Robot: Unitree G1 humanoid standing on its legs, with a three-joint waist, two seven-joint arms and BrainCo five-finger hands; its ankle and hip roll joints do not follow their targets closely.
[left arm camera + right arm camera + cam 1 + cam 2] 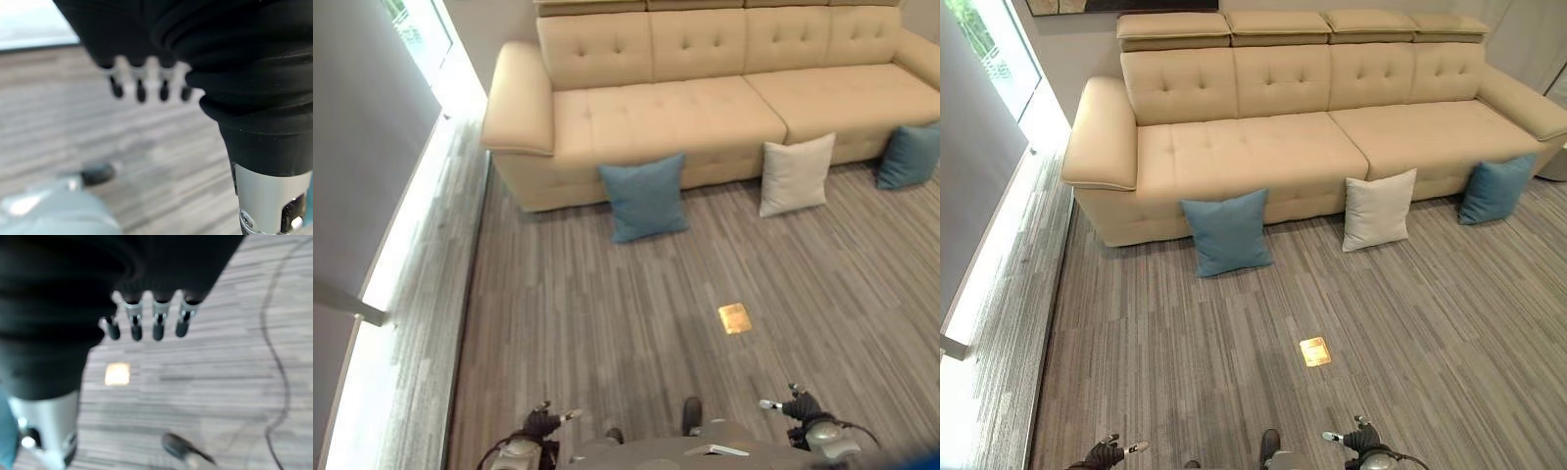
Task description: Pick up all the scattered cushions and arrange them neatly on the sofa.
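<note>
Beige tufted sofa (1332, 127) along the far wall, seat bare. Three cushions stand on the floor, leaning against its front: left blue cushion (1227, 232), white cushion (1378, 210) in the middle, right blue cushion (1495, 189) near the far end. My left hand (142, 83) and right hand (146, 320) hang low, fingers straight & relaxed, holding nothing, well apart from any cushion. I judge step one is walking up to the left blue cushion, then taking it w/ both hands by its sides so it doesn't fold. Floor is grey striped plank w/ a brass floor plate (1314, 352) between me and the sofa; bright window (984, 39) at left.
</note>
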